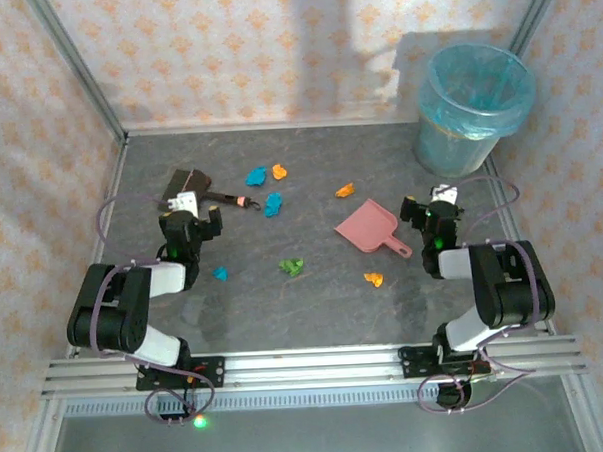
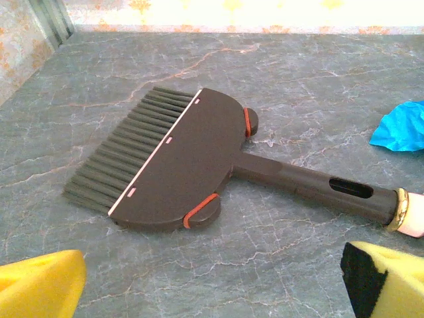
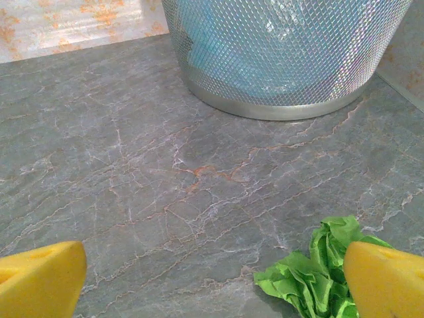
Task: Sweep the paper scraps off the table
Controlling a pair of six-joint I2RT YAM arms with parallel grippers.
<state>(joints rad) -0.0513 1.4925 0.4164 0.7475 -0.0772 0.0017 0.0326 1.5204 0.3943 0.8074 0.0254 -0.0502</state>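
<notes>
Several paper scraps lie on the dark grey table [image 1: 315, 305]: blue ones [image 1: 273, 204], orange ones [image 1: 345, 191] and two green ones [image 1: 292, 266]. My left gripper [image 1: 185, 203] stands open just in front of the dark brown hand brush [image 1: 193, 184]. In the left wrist view the brush [image 2: 179, 159] lies flat ahead of the open left gripper [image 2: 212, 285], with a blue scrap [image 2: 401, 126] at the right edge. My right gripper [image 1: 442, 193] is open to the right of the pink dustpan [image 1: 365, 228]. A green scrap [image 3: 318, 271] lies beside its right fingertip [image 3: 387, 281].
A mesh bin with a blue liner [image 1: 473, 106] stands at the back right corner, close ahead of the right gripper [image 3: 212, 281]. Patterned walls close the table at the back and sides. Aluminium rails [image 1: 308, 366] run along the near edge.
</notes>
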